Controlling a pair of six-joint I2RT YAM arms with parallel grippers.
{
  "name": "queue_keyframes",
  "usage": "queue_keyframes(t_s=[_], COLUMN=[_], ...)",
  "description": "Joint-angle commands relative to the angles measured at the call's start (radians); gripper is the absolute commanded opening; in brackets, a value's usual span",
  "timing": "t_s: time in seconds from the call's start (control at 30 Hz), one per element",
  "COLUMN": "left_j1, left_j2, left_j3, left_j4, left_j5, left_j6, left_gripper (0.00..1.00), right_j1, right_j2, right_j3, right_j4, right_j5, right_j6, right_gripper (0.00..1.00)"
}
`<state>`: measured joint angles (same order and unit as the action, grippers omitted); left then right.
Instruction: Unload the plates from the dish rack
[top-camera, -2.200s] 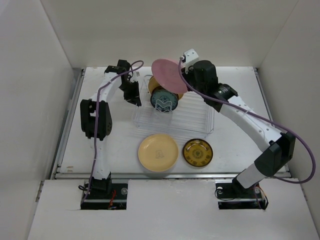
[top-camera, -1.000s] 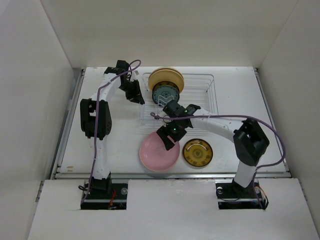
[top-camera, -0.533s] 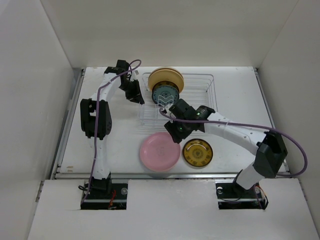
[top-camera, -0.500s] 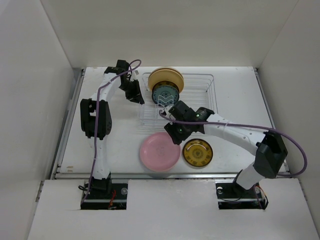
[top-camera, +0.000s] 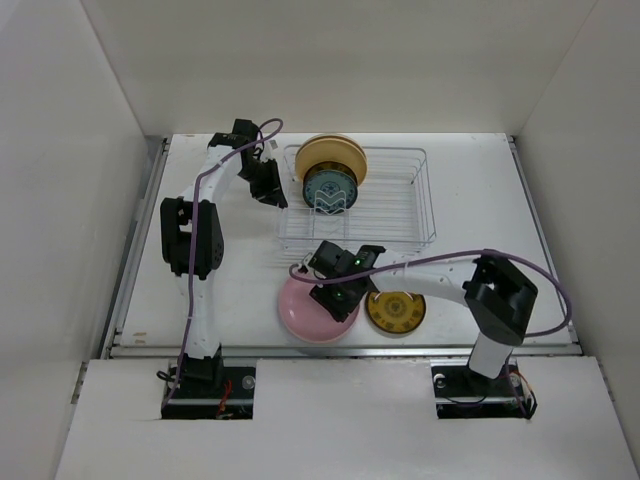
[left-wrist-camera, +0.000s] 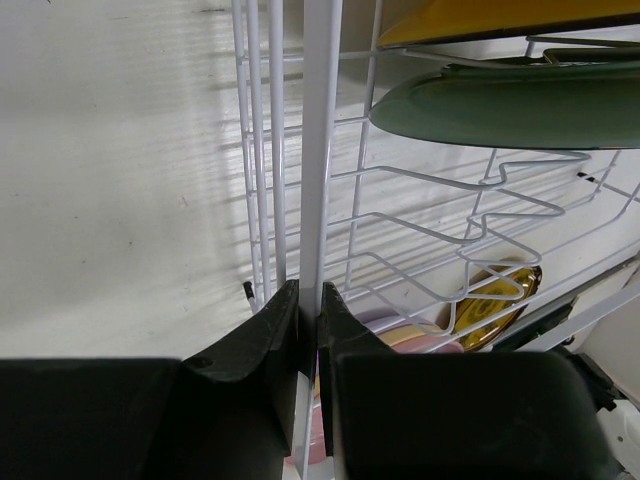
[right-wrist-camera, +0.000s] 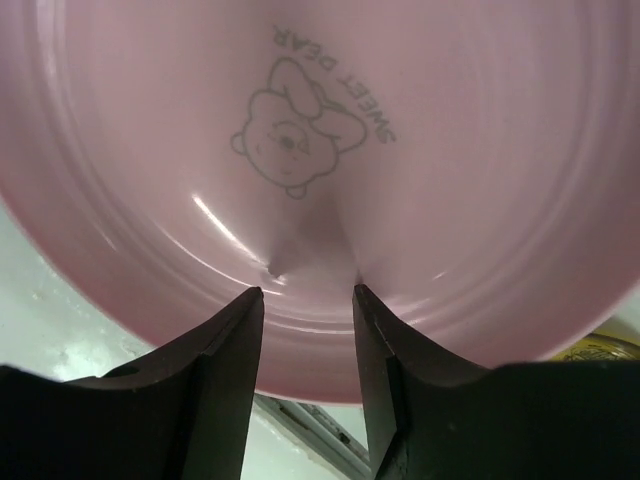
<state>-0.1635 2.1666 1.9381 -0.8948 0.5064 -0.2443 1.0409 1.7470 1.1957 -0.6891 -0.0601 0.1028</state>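
The pink plate (top-camera: 305, 315) lies on the table in front of the dish rack (top-camera: 400, 215), on top of another plate. In the right wrist view its bear print (right-wrist-camera: 300, 150) faces up. My right gripper (top-camera: 335, 296) (right-wrist-camera: 305, 295) hovers low over its inner face, jaws open, nothing between them. A small dark-yellow patterned plate (top-camera: 398, 310) lies to the right. A tan-orange plate (top-camera: 333, 154) and a dark green plate (top-camera: 328, 188) (left-wrist-camera: 500, 100) stand in the rack's back left. My left gripper (top-camera: 268, 192) (left-wrist-camera: 310, 320) is shut on a wire of the rack's left side.
The rack's upright divider wires (left-wrist-camera: 470, 230) stand to the right of the wire I hold. The table's near edge rail (top-camera: 340, 350) runs just in front of the unloaded plates. White walls (top-camera: 60, 200) close in the table on three sides.
My right gripper dropped back from the rack's front edge to low over the pink plate, and its jaws narrowed. The left gripper kept its hold on the rack.
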Motion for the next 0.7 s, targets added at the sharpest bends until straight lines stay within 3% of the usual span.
queue_keyframes(t_s=[0.0,0.17,0.33,0.47,0.6,0.67], left_j1=[0.027,0.027,0.027,0.027,0.027,0.027], left_j2=[-0.007,-0.007,-0.007,-0.007,0.002,0.002], left_j3=[0.033,0.033,0.042,0.051,0.087,0.097], left_j4=[-0.012,-0.012,-0.012,-0.012,-0.021,-0.033], left_j5=[-0.095,-0.095,-0.095,-0.095,-0.134,-0.163], left_j6=[-0.007,-0.007,-0.007,0.003,0.043,0.066], left_gripper=[0.0,0.0,0.0,0.0,0.0,0.0], right_j1=[-0.002,-0.002,-0.002,-0.037,-0.177,-0.281], right_j2=[0.037,0.06,-0.09,-0.187,-0.169,-0.085], right_j3=[0.03,0.051,0.109,0.27,0.432,0.538], right_j4=[0.025,0.013,0.002,-0.03,0.02,0.043], right_j5=[0.071,0.092,0.092,0.146,0.145,0.122], right_j6=[0.029,0.041,0.041,0.041,-0.078,-0.126], right_gripper=[0.47,0.47,0.47,0.48,0.68,0.7])
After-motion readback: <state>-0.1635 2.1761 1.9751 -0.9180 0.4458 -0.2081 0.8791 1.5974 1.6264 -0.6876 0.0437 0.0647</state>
